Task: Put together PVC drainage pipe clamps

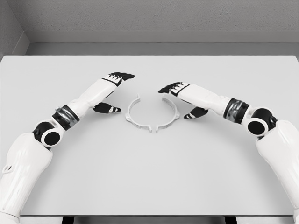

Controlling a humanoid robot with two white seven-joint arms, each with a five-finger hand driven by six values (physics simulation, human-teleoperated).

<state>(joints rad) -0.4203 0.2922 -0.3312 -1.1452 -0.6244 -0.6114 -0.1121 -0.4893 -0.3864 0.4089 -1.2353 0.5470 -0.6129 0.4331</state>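
- The two clamp halves, left half [132, 113] and right half [170, 114], lie flat on the tabletop [149, 177], curved sides outward, ends nearly meeting; they seem set for closing into a ring.
- The left hand [116, 91] waits just outside the left half, fingers relaxed, holding nothing.
- The right hand [180, 95] mirrors it beside the right half, also loose and empty, likely placed to push inward.

The counter [149, 177] is a plain pale grey, unpatterned. On it lie two clamp halves [152, 114] — white, barely lighter than the surface beneath. Both arms are glossy white, each with a dark grey band at the wrist and a black-ringed joint. The left hand [114, 91] and the right hand [180, 98] are black with white patches. The far wall [149, 16] is speckled grey.
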